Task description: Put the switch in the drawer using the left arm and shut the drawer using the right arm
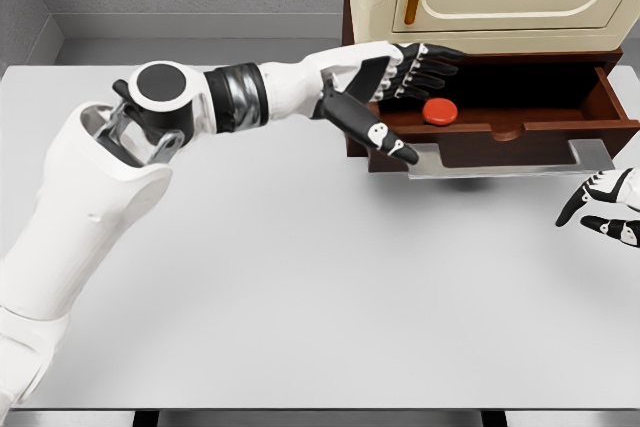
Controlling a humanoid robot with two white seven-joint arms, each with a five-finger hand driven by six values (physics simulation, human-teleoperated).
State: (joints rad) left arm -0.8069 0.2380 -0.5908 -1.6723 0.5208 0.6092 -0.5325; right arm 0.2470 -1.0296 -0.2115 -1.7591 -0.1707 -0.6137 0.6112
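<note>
Switch [439,110] lies inside open drawer [520,132]; left hand [405,77] hovers above, fingers spread, empty; right hand [605,207] relaxed, empty.

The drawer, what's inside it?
Inside the open drawer lies a round red switch. The left hand covers the drawer's left end, so anything under it is hidden.

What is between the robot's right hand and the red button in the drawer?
In the head view, the drawer's brown front wall stands between the right hand and the red button. Below the wall, a grey metal bar sticks out, then only bare table remains.
</note>
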